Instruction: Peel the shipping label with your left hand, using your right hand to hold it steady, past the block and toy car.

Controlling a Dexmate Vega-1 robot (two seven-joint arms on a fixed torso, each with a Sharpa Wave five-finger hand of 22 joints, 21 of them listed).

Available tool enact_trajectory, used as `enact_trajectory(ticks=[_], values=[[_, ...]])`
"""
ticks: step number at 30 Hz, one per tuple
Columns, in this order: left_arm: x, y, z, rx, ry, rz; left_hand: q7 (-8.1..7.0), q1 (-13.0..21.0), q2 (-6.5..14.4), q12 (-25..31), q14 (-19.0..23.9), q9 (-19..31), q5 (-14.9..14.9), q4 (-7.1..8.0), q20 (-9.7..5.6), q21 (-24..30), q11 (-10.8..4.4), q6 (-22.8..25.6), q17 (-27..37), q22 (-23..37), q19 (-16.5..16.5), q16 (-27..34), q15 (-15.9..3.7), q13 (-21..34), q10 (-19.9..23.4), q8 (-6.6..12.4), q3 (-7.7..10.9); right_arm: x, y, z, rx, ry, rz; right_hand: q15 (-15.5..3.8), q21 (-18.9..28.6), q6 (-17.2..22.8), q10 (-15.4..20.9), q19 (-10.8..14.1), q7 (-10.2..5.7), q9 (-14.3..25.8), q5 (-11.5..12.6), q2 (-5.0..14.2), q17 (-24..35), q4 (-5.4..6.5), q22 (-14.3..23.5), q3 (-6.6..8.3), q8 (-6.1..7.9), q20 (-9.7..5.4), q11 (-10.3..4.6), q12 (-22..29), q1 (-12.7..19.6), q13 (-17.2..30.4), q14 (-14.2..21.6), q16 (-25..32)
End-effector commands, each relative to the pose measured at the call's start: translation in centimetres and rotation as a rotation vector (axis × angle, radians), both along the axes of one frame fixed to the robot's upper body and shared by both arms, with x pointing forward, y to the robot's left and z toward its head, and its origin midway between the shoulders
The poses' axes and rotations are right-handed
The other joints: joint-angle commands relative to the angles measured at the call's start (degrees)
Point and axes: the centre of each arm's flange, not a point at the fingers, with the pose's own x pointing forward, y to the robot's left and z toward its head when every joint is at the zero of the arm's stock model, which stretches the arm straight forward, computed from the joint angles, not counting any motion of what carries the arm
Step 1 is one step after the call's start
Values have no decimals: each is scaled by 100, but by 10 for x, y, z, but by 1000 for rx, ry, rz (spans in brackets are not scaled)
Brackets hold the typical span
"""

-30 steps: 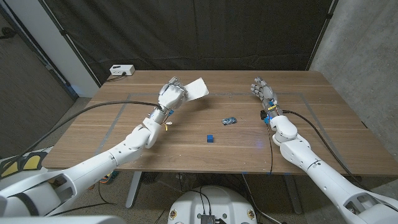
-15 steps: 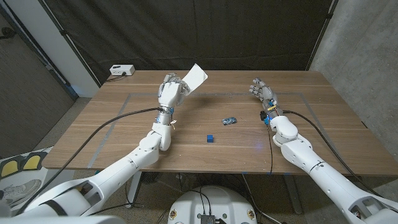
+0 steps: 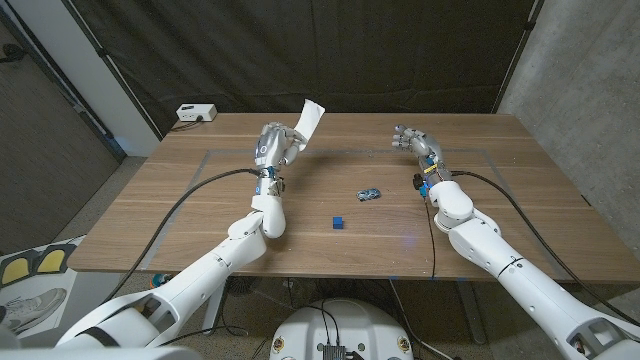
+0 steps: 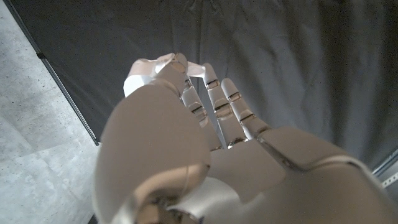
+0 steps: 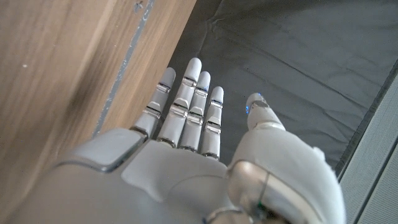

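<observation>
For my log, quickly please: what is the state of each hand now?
Left hand: closed, fingers holding the white shipping label raised above the table.
Right hand: open, fingers apart, holding nothing.

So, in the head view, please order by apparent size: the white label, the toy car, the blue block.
1. White label, held up by the left hand; largest, though raised toward the camera.
2. Toy car.
3. Blue block, a little smaller than the car.
</observation>
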Motion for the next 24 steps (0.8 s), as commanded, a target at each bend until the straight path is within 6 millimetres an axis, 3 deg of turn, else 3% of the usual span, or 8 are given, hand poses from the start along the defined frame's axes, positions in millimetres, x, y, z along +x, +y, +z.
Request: enact_trajectory(ticks=[1, 6, 10, 18, 24], values=[[9, -13, 23, 65, 136, -160, -25, 56, 17, 22, -55, 23, 14, -3, -72, 66, -327, -17, 28, 8, -64, -25, -960, 82, 317, -36, -46, -27, 26, 23, -49, -68, -82, -491, 172, 234, 280, 115, -101, 37, 92, -167, 220, 16, 91, -116, 38, -80, -127, 71, 397, 68, 207, 330], [10, -20, 38, 140, 174, -214, -27, 66, 32, 23, -85, 27, 1, 4, -54, 95, -331, -22, 47, 6, -105, -49, -959, 116, 294, -61, -64, -43, 37, 34, -97, -99, -218, -709, 527, 794, 896, 156, -172, 45, 209, -367, 894, 122, 301, -460, 85, -204, -280, 201, 909, 197, 416, 1183], [9, -25, 46, 171, 170, -234, -34, 73, 37, 20, -92, 28, -5, 6, -41, 110, -330, -19, 56, 5, -119, -58, -959, 131, 275, -71, -72, -51, 42, 41, -114, -117, -302, -743, 771, 1141, 1348, 188, -166, 45, 263, -442, 1285, 202, 443, -726, 100, -258, -346, 324, 1017, 296, 526, 1709], [5, -32, 54, 210, 147, -266, -4, 93, 52, 19, -139, 28, -20, 10, -59, 152, -341, 117, 85, -2, -156, -80, -953, 171, 271, -46, -96, -64, 51, 49, -147, -132, -430, -748, 1099, 1506, 1896, 200, -151, 66, 327, -473, 1793, 287, 634, -1078, 51, -307, -418, 578, 1085, 543, 584, 2399], [3, -35, 55, 220, 137, -272, -20, 100, 33, 18, -149, 26, -25, 6, -80, 172, -354, 148, 100, -7, -165, -80, -953, 186, 276, -49, -119, -70, 56, 51, -128, -125, -461, -753, 1393, 1776, 2330, 343, -125, 107, 387, -383, 2088, 274, 771, -1215, 19, -347, -468, 943, 1289, 866, 729, 2866]])
